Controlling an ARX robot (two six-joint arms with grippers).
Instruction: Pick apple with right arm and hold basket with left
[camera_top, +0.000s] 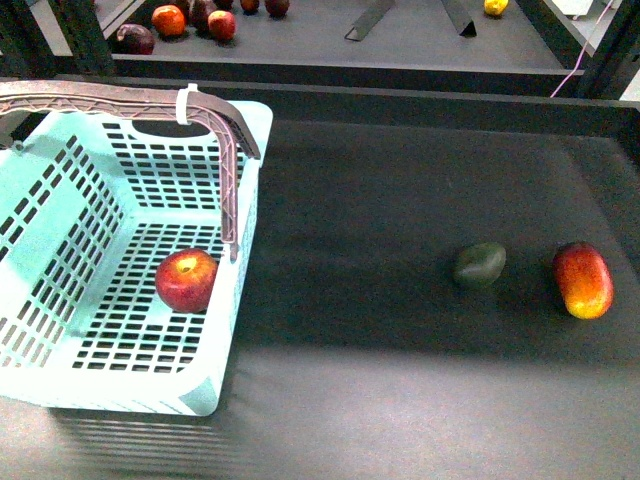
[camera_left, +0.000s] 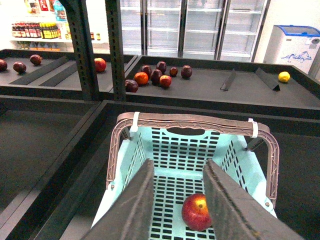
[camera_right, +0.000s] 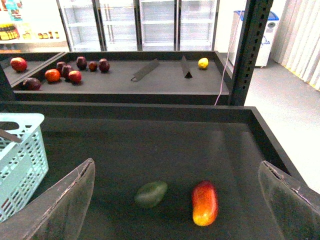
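On basket floor: apple. Our left gripper: jaws partly open & right gripper: jaws wide apart, both holding nothing. Mango on shelf.

No text, label, brand or number can be read in any of the three views. The chest freezer bears a blue mark on its white front, too small to make out. The bottles and packets on the far store shelves carry labels that are only blurs of colour.
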